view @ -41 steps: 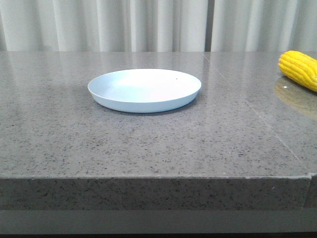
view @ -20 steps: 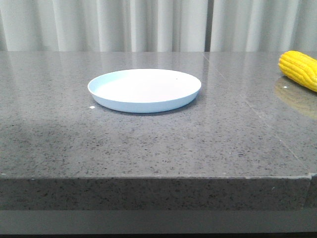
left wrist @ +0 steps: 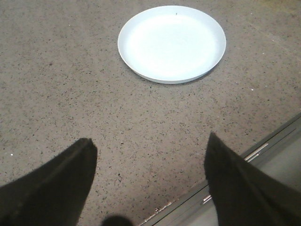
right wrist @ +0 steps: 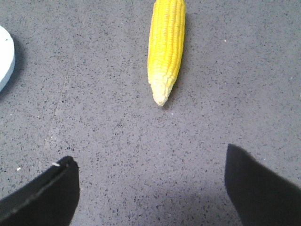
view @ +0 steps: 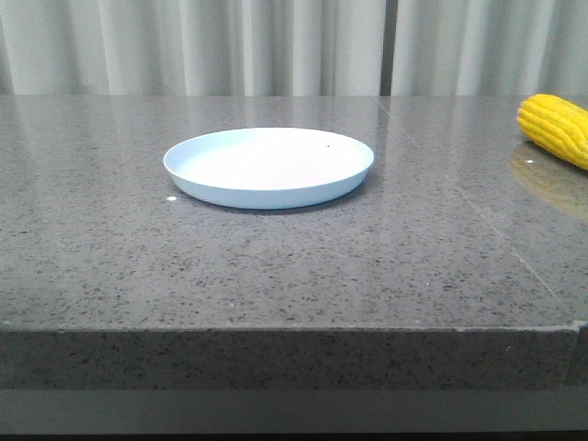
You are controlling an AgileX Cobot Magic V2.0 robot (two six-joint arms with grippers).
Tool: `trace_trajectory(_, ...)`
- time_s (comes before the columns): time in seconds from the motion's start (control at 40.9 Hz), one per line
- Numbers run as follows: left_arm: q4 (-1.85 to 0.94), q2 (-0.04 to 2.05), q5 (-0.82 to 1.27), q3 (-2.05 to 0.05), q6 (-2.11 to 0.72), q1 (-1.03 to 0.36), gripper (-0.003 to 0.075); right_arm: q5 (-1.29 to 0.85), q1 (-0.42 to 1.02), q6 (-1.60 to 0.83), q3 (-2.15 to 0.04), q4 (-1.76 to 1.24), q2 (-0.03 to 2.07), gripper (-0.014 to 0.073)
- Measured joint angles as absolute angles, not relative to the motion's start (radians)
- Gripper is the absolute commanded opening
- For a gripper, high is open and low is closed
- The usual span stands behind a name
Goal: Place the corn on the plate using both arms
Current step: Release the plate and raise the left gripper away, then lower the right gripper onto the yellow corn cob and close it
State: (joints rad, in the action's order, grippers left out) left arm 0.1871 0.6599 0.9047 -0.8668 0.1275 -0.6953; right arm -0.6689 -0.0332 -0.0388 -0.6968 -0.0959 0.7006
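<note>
The pale blue-white plate [view: 268,166] lies empty on the grey speckled table, left of centre; it also shows in the left wrist view [left wrist: 171,43]. The yellow corn [view: 554,128] lies at the far right edge, partly cut off. In the right wrist view the corn [right wrist: 166,46] lies flat, its paler tip pointing toward my right gripper [right wrist: 150,160], which is open and empty above bare table. My left gripper [left wrist: 149,143] is open and empty near the table's front edge, apart from the plate. Neither arm shows in the front view.
The table's front edge [view: 294,329] runs across the front view, and shows in the left wrist view [left wrist: 263,146] beside the finger. White curtains [view: 294,46] hang behind. A seam [view: 478,211] crosses the tabletop between plate and corn.
A dim shadow on the table's left side has faded over the three front frames. The plate and the corn have not moved.
</note>
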Motion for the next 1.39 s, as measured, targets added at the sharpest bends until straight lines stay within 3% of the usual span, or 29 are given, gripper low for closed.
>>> trace_trajectory(0.293, 0.187, 0.66, 0.905, -0.865, 0.127, -0.695, 0.0472, -0.698, -0.033, -0.039, -0.854, -0.077, 0.902, 0.0648)
trace_trajectory(0.929, 0.185, 0.66, 0.905, -0.865, 0.127, -0.695, 0.0472, -0.811, -0.052, -0.039, -1.374, -0.068, 1.6, 0.0644)
trace_trajectory(1.393, 0.185, 0.66, 0.905, -0.865, 0.128, -0.695, 0.0472, -0.809, -0.052, -0.039, -1.515, -0.066, 1.838, 0.0632)
